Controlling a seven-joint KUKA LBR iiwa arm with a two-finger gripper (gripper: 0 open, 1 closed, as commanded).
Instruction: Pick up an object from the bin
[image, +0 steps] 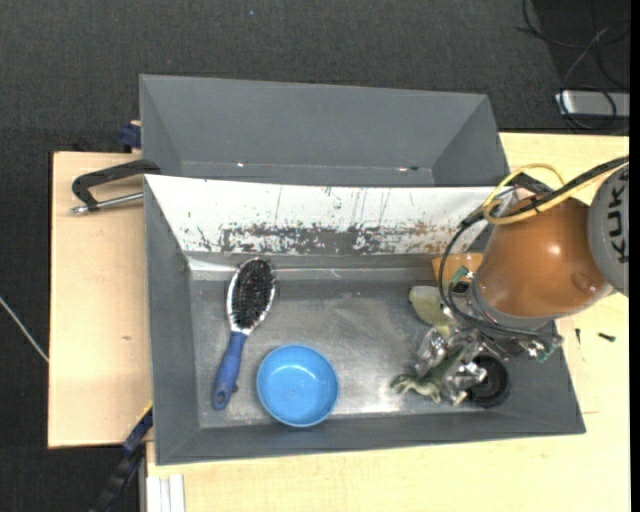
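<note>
My gripper (452, 356) is low in the bin's front right corner, under the arm's orange cover. Right below it lies a small olive-green toy animal (424, 385), touching or nearly touching the gripper's metal tip. A black round thing (490, 383) sits just to the right of the toy, partly under the gripper. A pale yellow-green lump (427, 303) rests behind the gripper, toward the back wall, and part of an orange thing (453, 268) peeks out beside the cover.
A hairbrush (246, 312) with black bristles and a blue handle lies at the left, pointing front to back. A round blue bowl (297, 385) stands at the front, left of centre. The arm hangs over the right wall.
</note>
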